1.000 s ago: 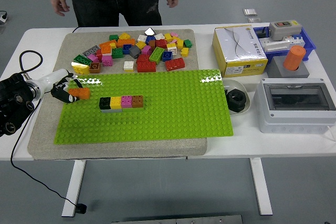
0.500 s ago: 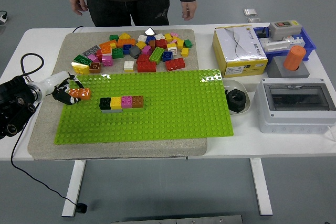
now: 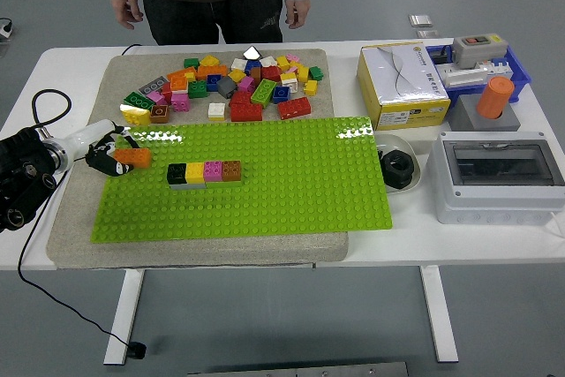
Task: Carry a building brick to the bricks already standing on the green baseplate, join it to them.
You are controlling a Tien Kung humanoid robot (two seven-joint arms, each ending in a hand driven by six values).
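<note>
A green baseplate (image 3: 265,183) lies on a grey mat. On it stands a short row of bricks (image 3: 205,172): black, yellow, pink and brown. My left hand (image 3: 113,158) comes in from the left and is shut on an orange brick (image 3: 133,157), held at the baseplate's left edge, a little left of the row. A pile of loose coloured bricks (image 3: 229,86) lies on the mat behind the baseplate. My right hand is not in view.
A person stands at the far side, hands (image 3: 129,8) hanging down, off the table. At the right are a yellow-white box (image 3: 402,84), a blue tray (image 3: 516,64), an orange cylinder (image 3: 494,99), a grey enclosure (image 3: 499,174) and a bowl with a black part (image 3: 397,168).
My left hand and the orange brick have barely shifted at the baseplate's left edge. The person at the far side has shifted stance slightly.
</note>
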